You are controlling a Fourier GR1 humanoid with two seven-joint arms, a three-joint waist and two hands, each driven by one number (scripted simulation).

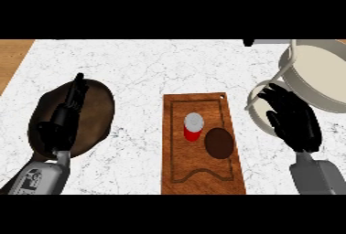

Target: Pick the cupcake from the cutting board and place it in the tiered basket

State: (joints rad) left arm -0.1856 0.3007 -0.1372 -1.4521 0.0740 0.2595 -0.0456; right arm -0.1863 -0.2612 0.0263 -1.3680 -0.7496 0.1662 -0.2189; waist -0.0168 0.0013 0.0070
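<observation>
A single head view looks steeply down, close over the marble counter (135, 68) and cutting board (202, 173)

White marble counter (135, 68) bears cutting board (177, 151), brown plate (98, 109), tiered basket (317, 77).

Bright, even light; faint shadows

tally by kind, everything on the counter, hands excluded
cutting board: 1
cupcake: 1
dark brown oval item on the board: 1
tiered basket: 1
brown plate: 1
Total: 5
</observation>
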